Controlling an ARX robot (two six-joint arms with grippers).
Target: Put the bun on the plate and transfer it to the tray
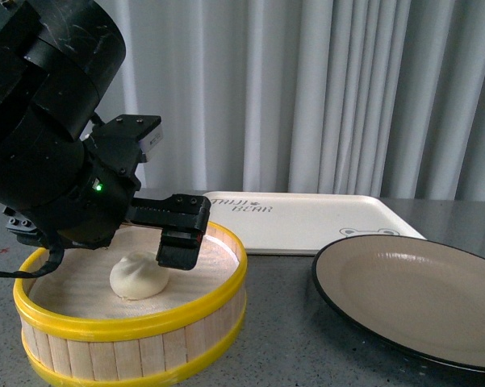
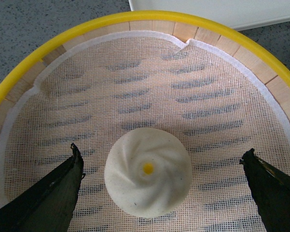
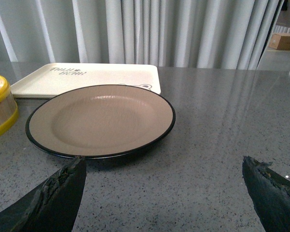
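The white pleated bun (image 1: 139, 276) sits in the yellow-rimmed steamer basket (image 1: 89, 326). My left gripper (image 1: 149, 258) is open and hangs over the basket, just above the bun. In the left wrist view the bun (image 2: 147, 171) lies between the two open fingers (image 2: 43, 198), nearer one of them, untouched. The beige plate (image 1: 420, 294) with a black rim lies empty at the right, and it also shows in the right wrist view (image 3: 101, 119). The cream tray (image 1: 298, 219) lies behind it. My right gripper (image 3: 161, 166) is open over bare table, short of the plate.
The steamer basket is lined with a white mesh cloth (image 2: 135, 92). The grey speckled table (image 3: 207, 145) runs to a grey curtain (image 1: 323, 89) at the back. The tray shows in the right wrist view (image 3: 91, 77) beyond the plate.
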